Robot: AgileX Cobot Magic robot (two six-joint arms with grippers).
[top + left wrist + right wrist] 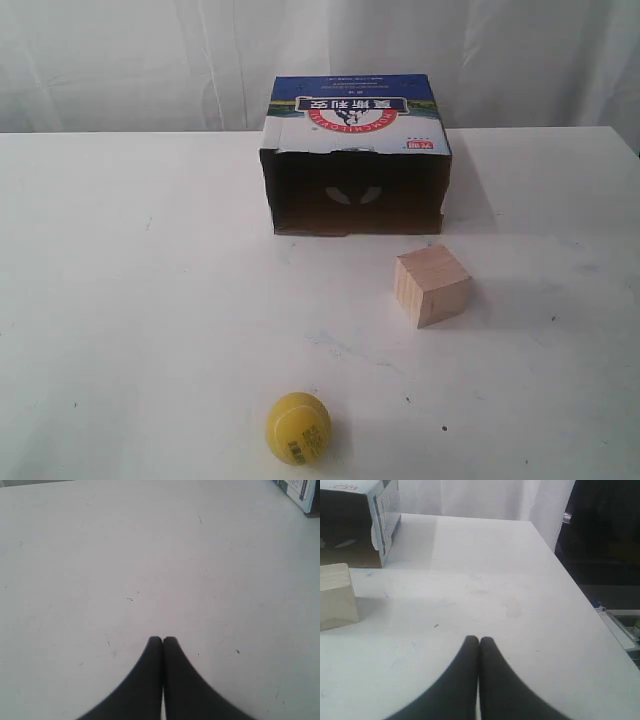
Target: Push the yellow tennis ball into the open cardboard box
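Note:
The yellow tennis ball (298,428) rests near the front edge of the white table, its dark printed mark facing forward. The open cardboard box (356,155) lies on its side at the back, dark opening toward the ball; one corner of it shows in the left wrist view (299,491), and its side shows in the right wrist view (362,522). Neither gripper appears in the exterior view. My left gripper (162,639) is shut over bare table. My right gripper (479,639) is shut too, empty, apart from the box.
A pale wooden cube (432,285) stands between ball and box, slightly right of the straight line; the cube (336,597) also shows in the right wrist view. The table's right edge (580,587) drops off beside dark equipment. White curtains hang behind.

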